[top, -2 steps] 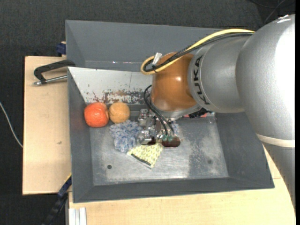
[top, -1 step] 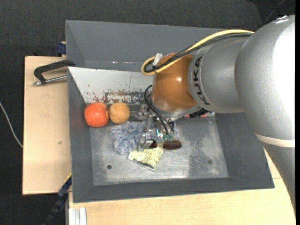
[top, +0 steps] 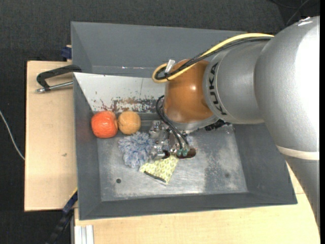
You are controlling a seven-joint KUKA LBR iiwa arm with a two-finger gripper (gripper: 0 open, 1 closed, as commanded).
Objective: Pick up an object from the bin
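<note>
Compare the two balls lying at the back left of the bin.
The orange-red ball is larger than the tan ball. The orange-red ball looks slightly lumpy, the tan ball smooth. The orange-red ball lies nearer the left wall of the bin, the tan ball to its right. Both are round and sit side by side.

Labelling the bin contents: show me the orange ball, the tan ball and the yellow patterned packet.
orange ball [top: 104, 124], camera view, centre of its surface.
tan ball [top: 129, 122], camera view, its centre.
yellow patterned packet [top: 161, 170], camera view, its middle.
</note>
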